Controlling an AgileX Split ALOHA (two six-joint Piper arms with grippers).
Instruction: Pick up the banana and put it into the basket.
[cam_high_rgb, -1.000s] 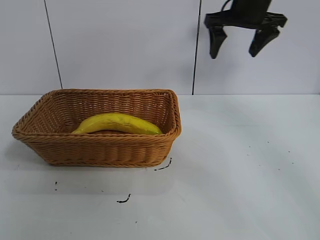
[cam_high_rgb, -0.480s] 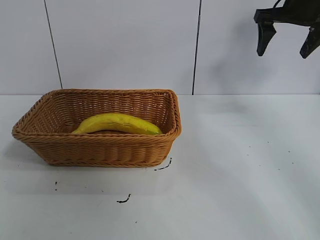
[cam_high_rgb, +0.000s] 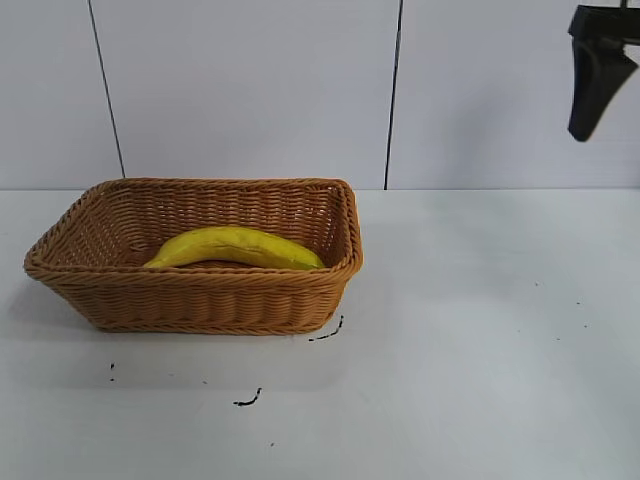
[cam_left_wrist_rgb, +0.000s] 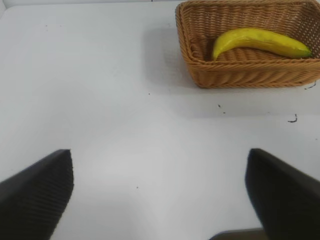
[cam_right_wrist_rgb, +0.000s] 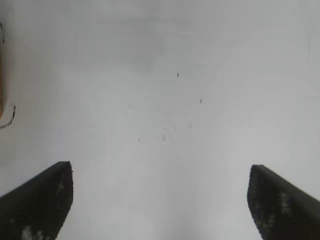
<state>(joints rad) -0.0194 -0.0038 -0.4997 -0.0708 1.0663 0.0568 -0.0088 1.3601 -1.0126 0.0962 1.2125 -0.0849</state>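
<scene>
Banana (cam_high_rgb: 236, 247): lies inside the basket (cam_high_rgb: 200, 300), resting on its floor, long axis running along the basket's length.
Basket: stands on the tabletop (cam_high_rgb: 480, 340) at the exterior view's left half.
Task state: judged done, since the banana is already in the basket and neither claw holds anything.
Right claw (cam_right_wrist_rgb: 160, 200): high above the tabletop at the exterior view's upper right edge, well apart from the basket; fingers spread wide and empty, with bare tabletop below them.
Left claw (cam_left_wrist_rgb: 160, 192): out of the exterior view; fingers spread wide, empty, over bare tabletop with the basket well apart ahead of it.
Key relation: the banana lies down and to the left of the right claw in the exterior view.
Next move: probably only parking the arms; no grasp seems needed.
</scene>
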